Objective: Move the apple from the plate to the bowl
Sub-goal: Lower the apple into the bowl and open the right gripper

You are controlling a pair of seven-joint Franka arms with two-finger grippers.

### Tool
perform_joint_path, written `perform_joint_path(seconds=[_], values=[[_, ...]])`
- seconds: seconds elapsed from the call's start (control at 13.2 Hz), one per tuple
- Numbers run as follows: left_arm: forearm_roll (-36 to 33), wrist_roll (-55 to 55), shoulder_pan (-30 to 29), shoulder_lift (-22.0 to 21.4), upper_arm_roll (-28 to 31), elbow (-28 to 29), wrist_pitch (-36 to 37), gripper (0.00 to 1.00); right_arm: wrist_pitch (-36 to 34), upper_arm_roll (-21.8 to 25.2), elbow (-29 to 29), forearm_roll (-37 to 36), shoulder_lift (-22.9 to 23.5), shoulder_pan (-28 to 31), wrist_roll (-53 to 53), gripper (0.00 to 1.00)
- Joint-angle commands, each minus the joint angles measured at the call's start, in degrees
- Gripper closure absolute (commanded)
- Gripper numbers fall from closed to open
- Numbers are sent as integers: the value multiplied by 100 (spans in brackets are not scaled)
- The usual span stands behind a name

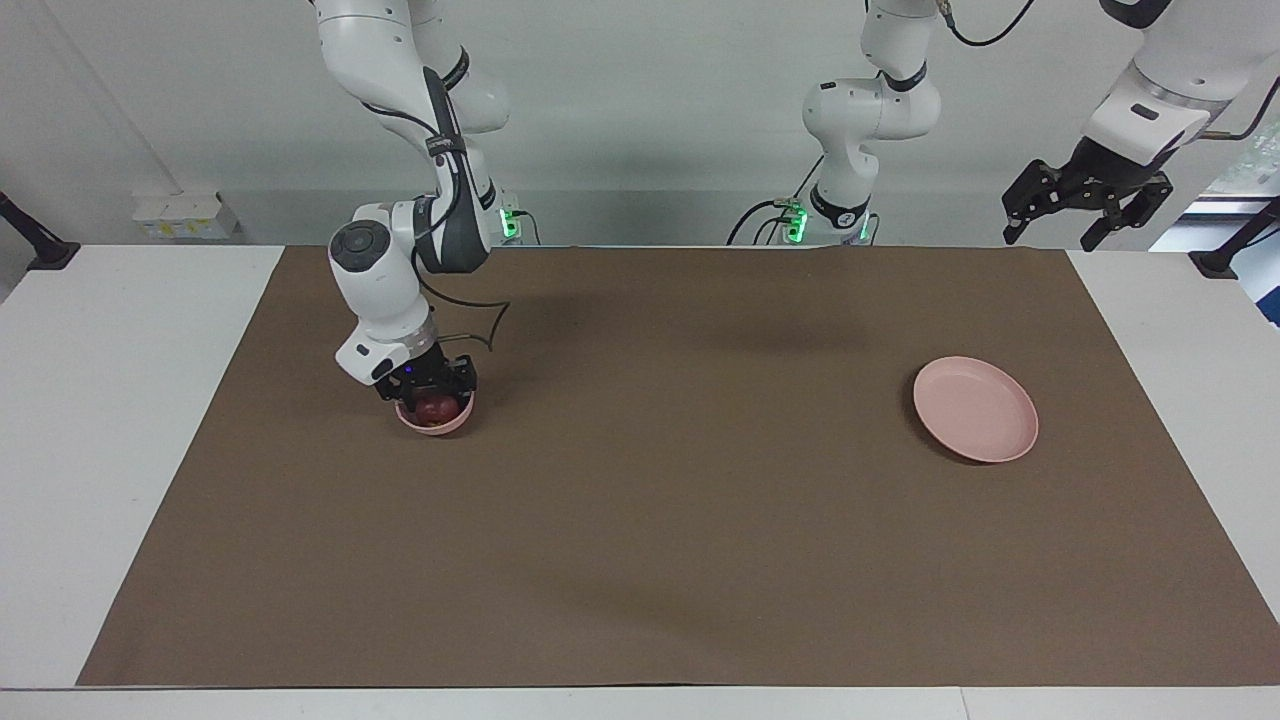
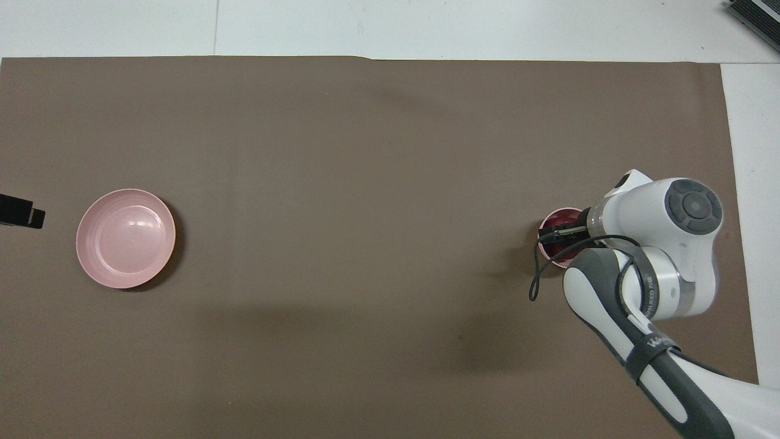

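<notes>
Brown mat (image 1: 640, 520); right gripper (image 1: 428, 392), grip unclear, at apple (image 1: 436, 407) in bowl (image 1: 440, 424).

I count one apple (image 1: 434, 407); one bowl (image 1: 437, 421); one plate (image 1: 975, 409); one brown mat (image 1: 650, 520) on the one tabletop (image 1: 100, 420); two arms of mine, each with one hand: the right hand (image 1: 430, 385), the left hand (image 1: 1085, 205).

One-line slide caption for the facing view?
Right gripper at the bowl that holds the apple; plate bare; left gripper waits raised.
</notes>
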State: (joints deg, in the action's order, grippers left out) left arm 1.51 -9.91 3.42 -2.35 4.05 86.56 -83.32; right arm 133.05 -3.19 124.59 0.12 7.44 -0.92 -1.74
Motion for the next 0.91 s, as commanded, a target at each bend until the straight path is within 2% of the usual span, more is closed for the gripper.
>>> perform_joint_path(seconds=[0.0, 0.53, 0.83], values=[[-81, -2, -26, -55, -18, 1, 79, 0, -953, -33, -828, -152, -84, 66, 148, 0], [-81, -2, -26, -55, -18, 1, 70, 0, -2782, -6, -2526, -109, -233, 347, -143, 0], [-81, -2, -26, -55, -18, 1, 70, 0, -3512, 3, -2562, -109, -813, 382, 507, 0]])
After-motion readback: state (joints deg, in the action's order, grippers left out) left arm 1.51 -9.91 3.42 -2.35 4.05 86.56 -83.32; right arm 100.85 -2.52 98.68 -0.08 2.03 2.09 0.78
